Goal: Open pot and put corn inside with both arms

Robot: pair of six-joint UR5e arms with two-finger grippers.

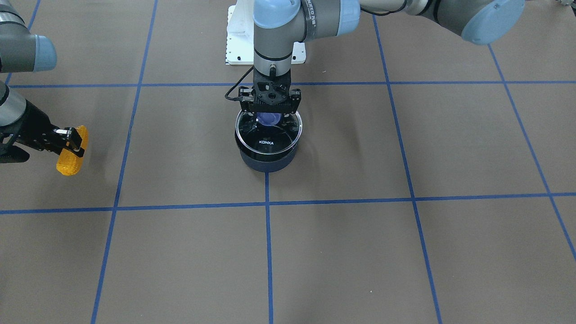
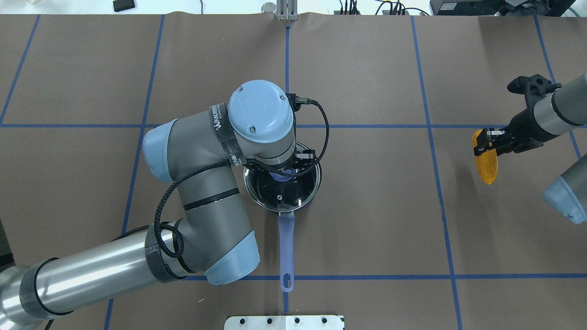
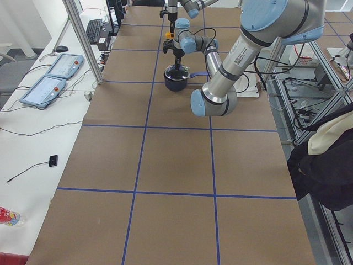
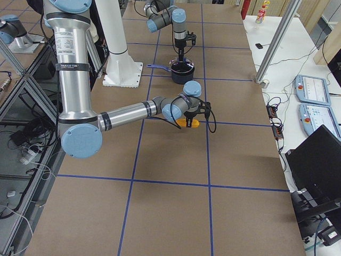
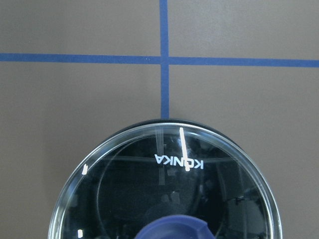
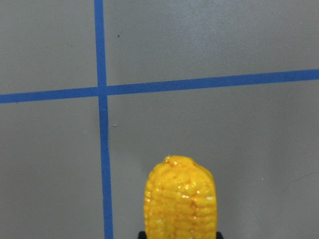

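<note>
The dark navy pot (image 1: 267, 164) stands at the table's middle, its purple-blue handle (image 2: 286, 243) pointing toward the robot. The round glass lid (image 1: 270, 139) lies over the pot's mouth. I cannot tell whether it rests on the rim or hangs just above it. My left gripper (image 1: 269, 116) comes straight down and is shut on the lid's purple knob (image 1: 268, 119). The left wrist view shows the lid (image 5: 164, 189) close below. My right gripper (image 1: 74, 139) is far to the side, shut on the orange-yellow corn (image 1: 71, 157), which it holds a little above the table. The corn also shows in the overhead view (image 2: 486, 158) and the right wrist view (image 6: 180, 199).
The white base plate (image 1: 238, 40) lies behind the pot at the robot's edge. The brown table cover (image 1: 360, 252) carries a grid of blue tape lines. Tablets and a keyboard lie on the side bench (image 3: 49, 77), off the work surface.
</note>
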